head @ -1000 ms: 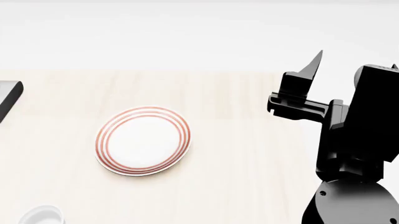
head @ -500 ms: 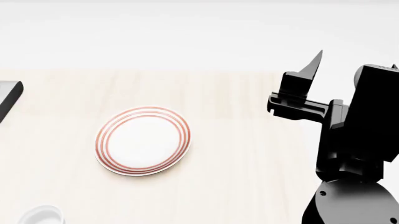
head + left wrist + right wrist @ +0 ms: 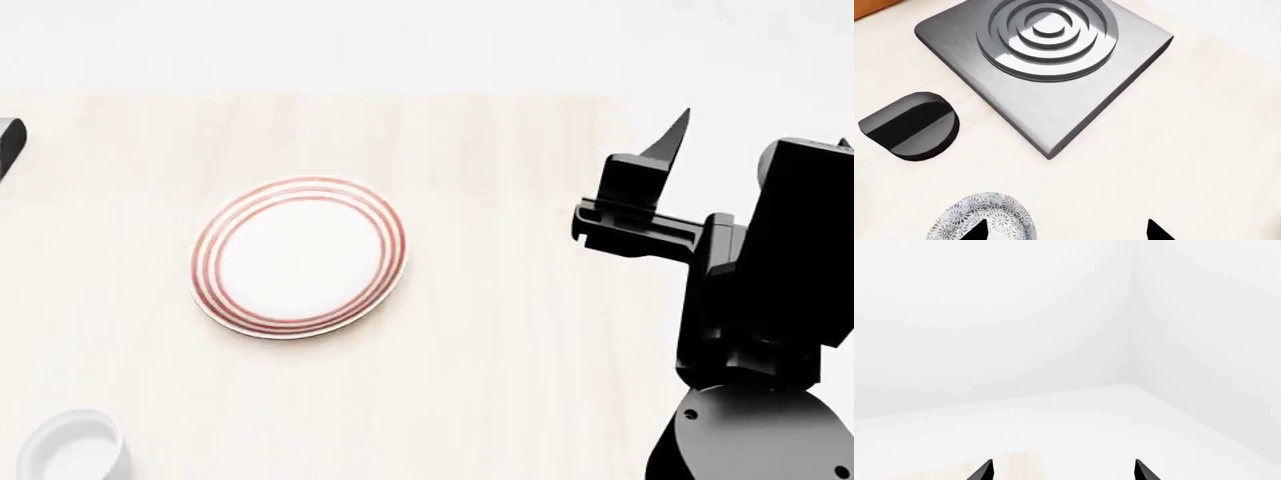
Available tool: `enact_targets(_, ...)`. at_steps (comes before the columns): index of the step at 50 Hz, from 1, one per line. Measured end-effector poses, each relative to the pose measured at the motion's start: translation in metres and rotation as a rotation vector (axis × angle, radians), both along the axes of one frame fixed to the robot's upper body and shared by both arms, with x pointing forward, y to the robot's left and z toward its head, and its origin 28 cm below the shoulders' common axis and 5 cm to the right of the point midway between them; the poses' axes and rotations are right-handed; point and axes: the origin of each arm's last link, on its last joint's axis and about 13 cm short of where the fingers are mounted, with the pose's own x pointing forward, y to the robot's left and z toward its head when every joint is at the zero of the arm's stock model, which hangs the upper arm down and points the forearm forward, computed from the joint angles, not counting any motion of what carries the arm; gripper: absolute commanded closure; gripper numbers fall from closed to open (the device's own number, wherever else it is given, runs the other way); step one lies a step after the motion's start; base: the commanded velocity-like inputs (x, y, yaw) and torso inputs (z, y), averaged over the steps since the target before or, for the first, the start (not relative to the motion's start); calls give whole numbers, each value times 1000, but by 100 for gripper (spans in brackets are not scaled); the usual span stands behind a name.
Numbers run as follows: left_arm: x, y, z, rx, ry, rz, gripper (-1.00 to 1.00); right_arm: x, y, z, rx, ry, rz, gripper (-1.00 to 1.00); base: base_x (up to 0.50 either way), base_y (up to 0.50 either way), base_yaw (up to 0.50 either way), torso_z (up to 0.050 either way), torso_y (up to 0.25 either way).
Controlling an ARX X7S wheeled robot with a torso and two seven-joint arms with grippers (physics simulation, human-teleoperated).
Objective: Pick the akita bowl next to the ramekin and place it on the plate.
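Nothing done yet: plate (image 3: 298,257) bare, left gripper (image 3: 1066,233) open, empty, by patterned bowl (image 3: 984,220); right gripper (image 3: 1063,471) open, idle.

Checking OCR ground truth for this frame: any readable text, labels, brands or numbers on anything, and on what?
None: no readable text in any view.
plate: red concentric rings only, no lettering.
ramekin: plain white, unmarked.
patterned bowl: grey floral pattern, no words.
burner block: bare metal with raised rings, no label.
knob: dark bar, no numbers.
right hand: plain black.
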Motion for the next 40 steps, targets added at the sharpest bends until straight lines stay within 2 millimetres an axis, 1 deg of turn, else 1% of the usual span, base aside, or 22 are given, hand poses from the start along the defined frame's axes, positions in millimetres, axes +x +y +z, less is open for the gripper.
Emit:
enact_targets(7,-1,0,1,-1,-6,7,-100,0,0,0,1,-1,-1,-100,0,0,0,0,-49)
enact_targets(12,-1,0,0,-11,-11,17,-100,0,0,1,1,-1,-1,-100,0,0,0,0,-228)
enact_targets(31,-5,0,-6,-42,-8,46,-100,0,0,0,1,0,0,-100,0,0,0,0,0)
enact_targets(37,-7,1,-6,-42,-9,53,-100,0,0,0,0,-2,0,-100,0,0,0,0,-216)
enact_targets(40,-7,1,-7,-44,-8,55,-100,0,0,0,1,0,1,-100,0,0,0,0,-17)
